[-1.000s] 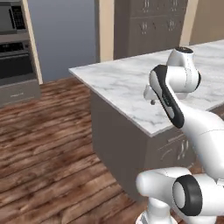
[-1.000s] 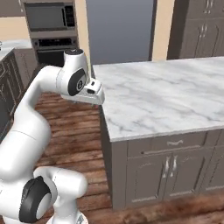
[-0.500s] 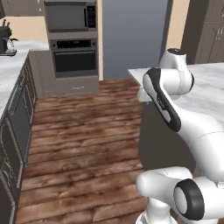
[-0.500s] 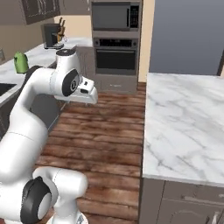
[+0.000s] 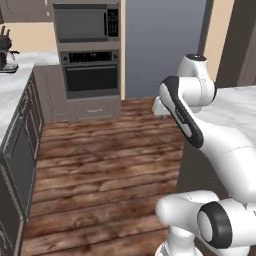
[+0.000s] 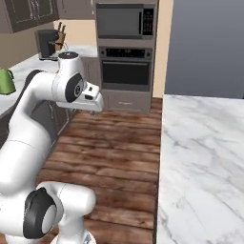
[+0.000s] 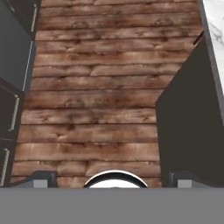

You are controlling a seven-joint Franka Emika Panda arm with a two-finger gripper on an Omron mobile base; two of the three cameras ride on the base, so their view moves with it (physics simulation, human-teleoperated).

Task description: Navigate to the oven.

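- Left base view: the oven point(image 5: 90, 78) sits in the upper left of the frame, built into a tall cabinet column, dark glass door facing the camera, grey bar handle across the top of the door, black control strip above it.
- Directly above it in the same column is a built-in microwave point(image 5: 86, 22) with a keypad on its right side.
- Below the oven door is a grey drawer front point(image 5: 94, 108).
- A wood plank floor point(image 5: 100, 170) runs from the bottom of the frame up to the oven column.
- A marble surface point(image 5: 12, 95) runs along the left edge with dark cabinet fronts beneath; a coffee machine point(image 5: 5, 52) stands at its far end, upper left corner.
- The white arm fills the right half; a marble island surface point(image 5: 240, 107) shows behind it at right centre.
- Right base view: the oven point(image 6: 126, 70) is at upper centre, the microwave point(image 6: 126, 21) stacked on it.
- A coffee machine point(image 6: 46, 44) and a knife block point(image 6: 60, 35) stand upper left; a green kettle point(image 6: 5, 81) is at the left edge.
- The island surface point(image 6: 200, 162) takes the right half; a grey fridge panel point(image 6: 209, 47) is upper right.
- Hand view: the end effector point(image 7: 112, 180) points down at the floor point(image 7: 96, 87); its fingertips point(image 7: 39, 179) stand far apart at the bottom corners, nothing between them.
- Dark cabinet fronts point(image 7: 13, 65) run down the left; the island side point(image 7: 192, 131) is at right.
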